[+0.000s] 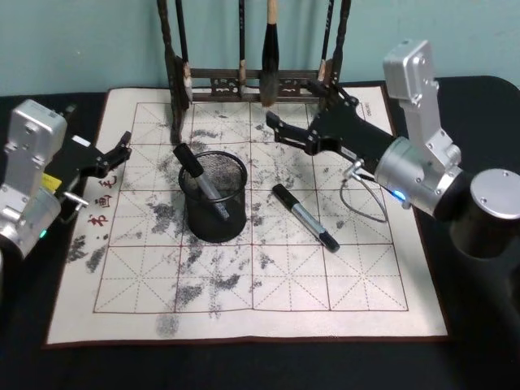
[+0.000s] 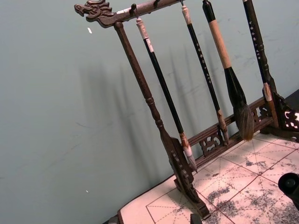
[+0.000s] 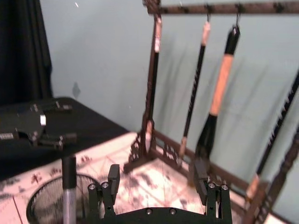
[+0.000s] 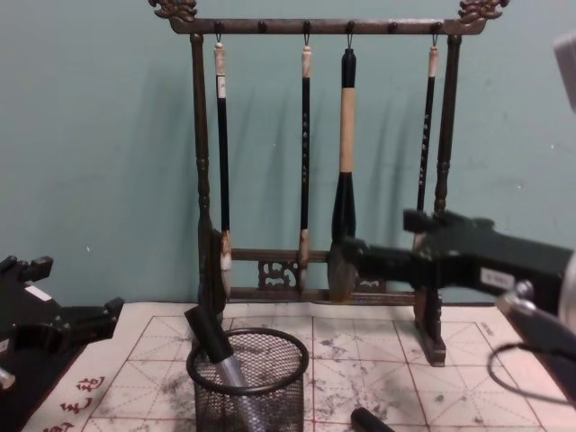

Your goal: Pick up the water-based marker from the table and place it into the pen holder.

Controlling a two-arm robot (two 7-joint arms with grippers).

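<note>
A black mesh pen holder (image 1: 216, 224) stands on the mat left of centre, and a grey, black-capped marker (image 1: 197, 174) leans inside it. A second water-based marker (image 1: 305, 217) lies flat on the mat just right of the holder. My right gripper (image 1: 279, 132) hovers open and empty above the mat, behind that lying marker and right of the holder. In the right wrist view its fingers (image 3: 113, 179) stand wide apart, with the pen holder (image 3: 44, 205) and its marker (image 3: 69, 186) to one side. My left gripper (image 1: 120, 153) rests open at the mat's left edge.
A tall dark wooden brush rack (image 1: 252, 81) with hanging brushes stands at the mat's back edge, close behind the right gripper. The ink-stained gridded mat (image 1: 244, 284) lies on a black table, with open space in its front half.
</note>
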